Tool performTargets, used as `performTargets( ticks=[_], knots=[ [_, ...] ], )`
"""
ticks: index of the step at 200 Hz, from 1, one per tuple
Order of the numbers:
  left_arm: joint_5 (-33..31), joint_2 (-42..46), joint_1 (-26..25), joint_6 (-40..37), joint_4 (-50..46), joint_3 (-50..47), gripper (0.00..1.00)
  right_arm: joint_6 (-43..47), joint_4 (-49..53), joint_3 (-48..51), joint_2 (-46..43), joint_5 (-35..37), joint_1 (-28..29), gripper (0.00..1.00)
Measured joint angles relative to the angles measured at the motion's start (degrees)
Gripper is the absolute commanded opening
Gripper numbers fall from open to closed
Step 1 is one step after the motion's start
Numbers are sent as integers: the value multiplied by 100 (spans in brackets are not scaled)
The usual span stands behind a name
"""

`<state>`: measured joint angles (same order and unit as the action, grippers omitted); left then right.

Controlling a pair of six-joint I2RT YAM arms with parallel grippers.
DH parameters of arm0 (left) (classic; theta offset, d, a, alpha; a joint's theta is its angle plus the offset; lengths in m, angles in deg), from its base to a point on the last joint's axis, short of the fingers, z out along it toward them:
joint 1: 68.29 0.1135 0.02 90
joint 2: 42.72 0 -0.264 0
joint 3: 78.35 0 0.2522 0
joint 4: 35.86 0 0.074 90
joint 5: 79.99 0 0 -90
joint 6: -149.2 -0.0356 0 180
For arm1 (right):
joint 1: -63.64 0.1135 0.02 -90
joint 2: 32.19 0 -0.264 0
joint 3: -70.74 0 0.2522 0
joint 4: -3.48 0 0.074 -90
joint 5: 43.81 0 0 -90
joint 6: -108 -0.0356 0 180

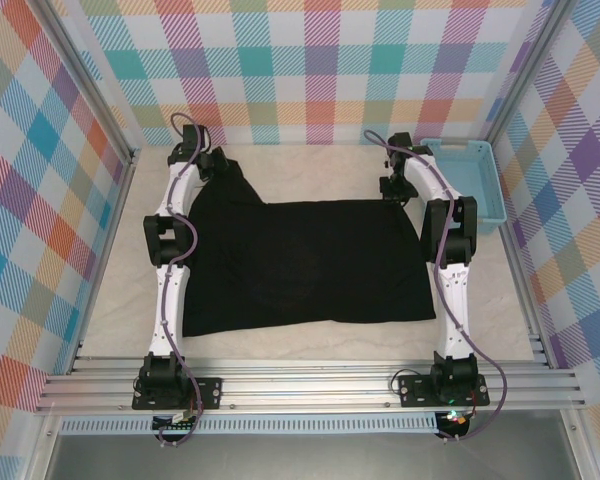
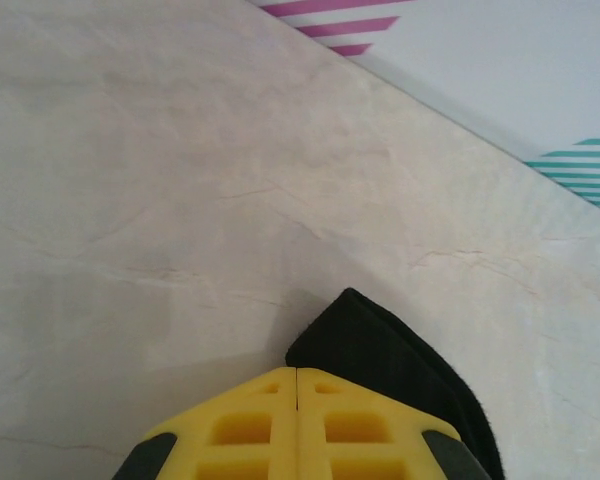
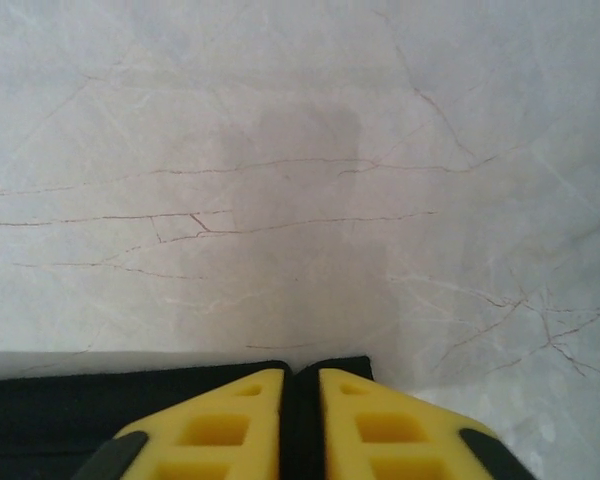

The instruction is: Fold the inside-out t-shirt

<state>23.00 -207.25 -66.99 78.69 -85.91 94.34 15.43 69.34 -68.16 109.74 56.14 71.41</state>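
Since each wrist camera looks out past its own fingers, only the yellow tips are in frame, and the cloth behind them is cut off at the lower edge. Overhead, the left arm [image 1: 170, 260] covers the left border of the inside-out t-shirt [image 1: 310, 265]; the right arm [image 1: 450, 270] lies along its right border. Shirt spread flat at mid-frame, one corner drawn to a peak at upper left. Surface: pale marbled table [image 1: 310, 165] with thin veins. Plaid walls [image 1: 310, 60] on three sides; light-blue basket [image 1: 475, 150] at upper right, just beside the right wrist. Both arms reach from the metal rail [image 1: 310, 378] at the bottom toward the far side. Left gripper [image 2: 298, 372]: tips pressed together on the peaked corner, a black fold poking out past them at lower right. Right gripper [image 3: 300, 372]: closing on the shirt's far edge, black cloth filling the slit between the fingers.
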Motion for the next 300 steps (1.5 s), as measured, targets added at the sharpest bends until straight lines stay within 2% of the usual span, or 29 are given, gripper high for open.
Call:
performTargets(
  ticks=[24,53,133,191,260,300],
  knots=[
    [212,13,26,42,129,-44,0,-37,-151,114,-107,26,11,3],
    [310,278,63,20,221,-439,0,-35,-365,177,-306,61,15,0],
    [433,2092,85,-313,560,-2199,0,59,-778,1064,-1276,136,20,0],
    [520,4205,87,-387,1259,-4907,0,17,-1014,2371,-2258,-50,20,1],
    [192,7451,87,-94,2111,-8336,0,-417,-1086,4028,-3945,-498,20,2],
    [-120,8498,87,164,2133,-9689,0,-577,-970,4621,-4247,-448,20,2]
  ],
)
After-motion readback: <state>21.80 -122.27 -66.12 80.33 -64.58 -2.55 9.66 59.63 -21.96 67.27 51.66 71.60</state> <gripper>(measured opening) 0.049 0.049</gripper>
